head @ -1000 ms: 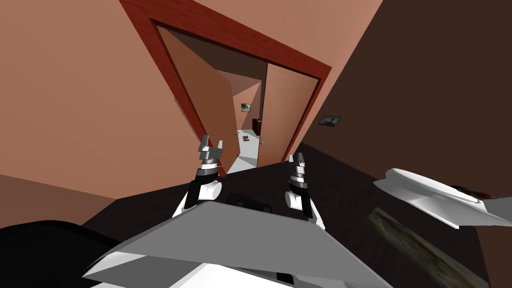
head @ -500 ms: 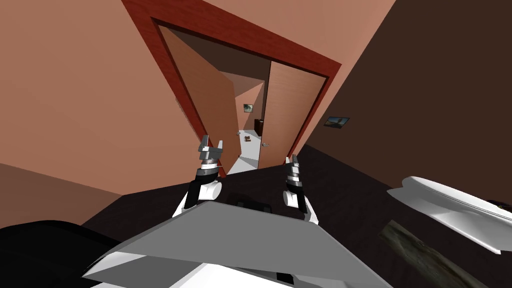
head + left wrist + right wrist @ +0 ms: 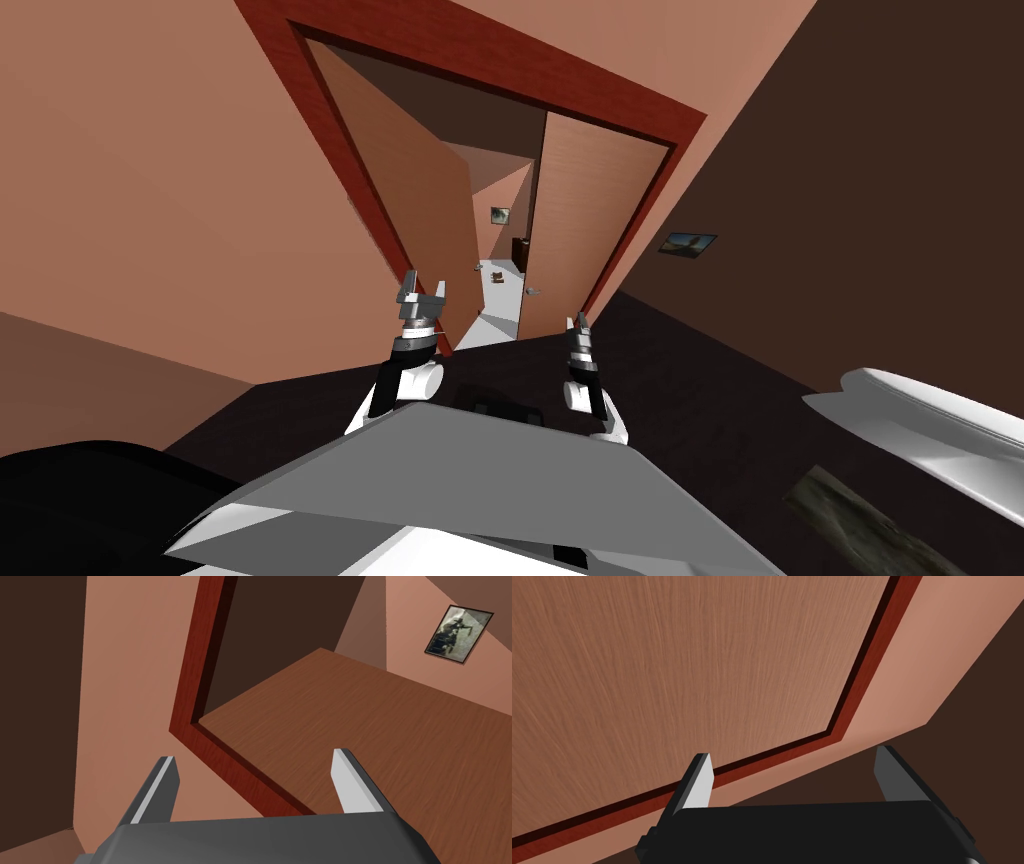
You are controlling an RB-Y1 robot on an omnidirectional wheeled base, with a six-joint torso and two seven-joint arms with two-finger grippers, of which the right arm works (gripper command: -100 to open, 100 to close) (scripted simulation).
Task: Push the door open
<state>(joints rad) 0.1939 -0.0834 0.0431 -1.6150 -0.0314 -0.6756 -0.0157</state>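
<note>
Nearest, well to the right of the door frame (image 3: 480,62), a white curved object (image 3: 930,425) sits above the dark floor (image 3: 700,400). Both hands hang short of the frame. The left hand (image 3: 420,297), fingers spread and empty, points at the frame's left jamb and the left door leaf (image 3: 405,190), which is swung inward, away from the frame. The right hand (image 3: 578,326), also spread and empty, faces the right door leaf (image 3: 590,220), which appears shut in the frame, with a small handle (image 3: 535,291) at its free edge. A small picture (image 3: 687,242) hangs on the dark wall right of the frame. Through the gap between the leaves lie a pale floor (image 3: 500,300), a dark cabinet (image 3: 518,252) and a framed picture (image 3: 500,214).
</note>
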